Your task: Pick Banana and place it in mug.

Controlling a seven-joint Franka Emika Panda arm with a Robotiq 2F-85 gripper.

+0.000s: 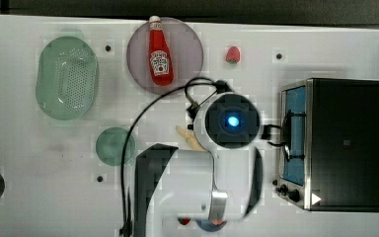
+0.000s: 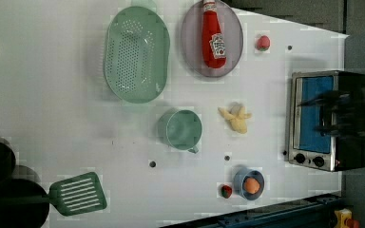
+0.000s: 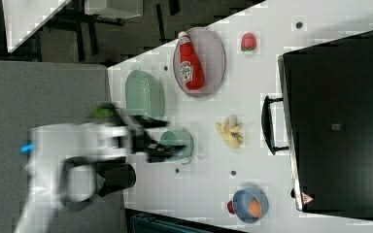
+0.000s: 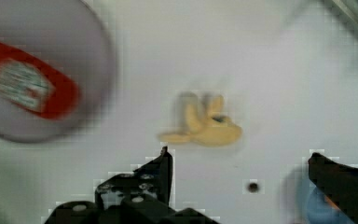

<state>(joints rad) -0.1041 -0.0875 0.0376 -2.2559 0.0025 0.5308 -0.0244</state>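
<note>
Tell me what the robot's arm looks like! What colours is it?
The arm is white and rounded with black joints. A round blue light glows on its black end cap, a thin black cable loops along it, and the gripper has black jaws with small screws.

A robot lab staged as a toy kitchen: a white tabletop (image 2: 52,118) with bolt holes carries a colander (image 2: 136,54), a ketchup bottle (image 2: 212,35) on a plate (image 2: 188,42), and a toaster oven (image 2: 321,118) at its edge.
</note>
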